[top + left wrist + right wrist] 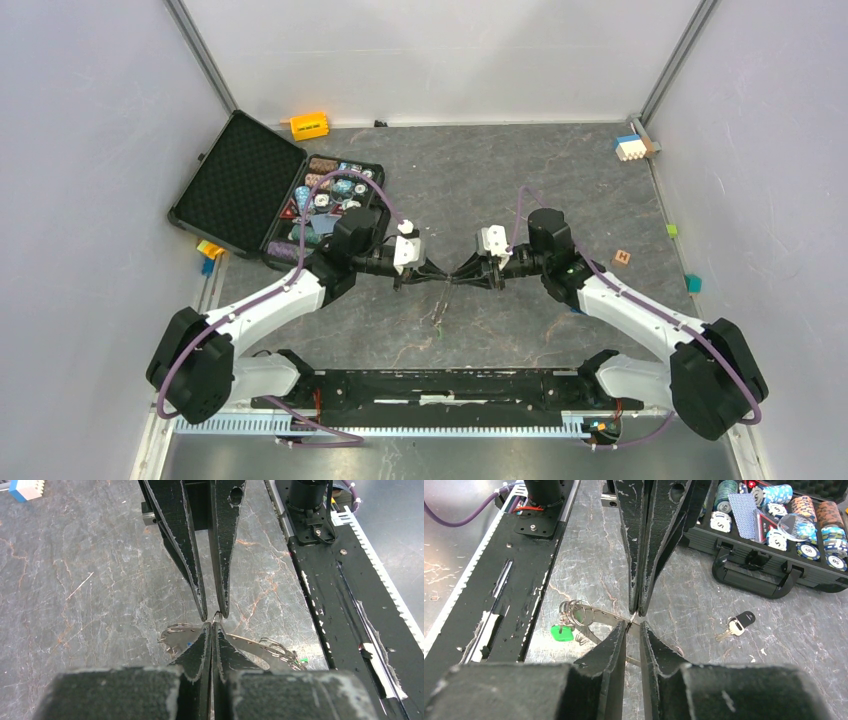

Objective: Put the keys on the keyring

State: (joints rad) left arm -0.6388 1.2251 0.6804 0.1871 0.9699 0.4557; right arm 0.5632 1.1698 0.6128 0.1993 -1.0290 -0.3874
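The keyring (252, 646), a flat grey toothed metal piece, hangs in the air between my two grippers; it also shows in the right wrist view (600, 616) and faintly in the top view (440, 306). A green-headed key (561, 632) hangs from wire rings at one end; it is a green speck in the left wrist view (301, 660). My left gripper (212, 626) is shut on the keyring. My right gripper (632, 625) is nearly closed, with a small wire ring (217, 614) of the keyring between its tips. A black-headed key (739, 623) lies loose on the table. The blue key shows only as a speck (189, 643).
An open black case (240, 185) of poker chips (776, 539) stands at the back left. An orange block (309, 125), a white-and-blue block (630, 147) and a wooden cube (621, 257) lie near the edges. The black base rail (440, 385) runs along the front.
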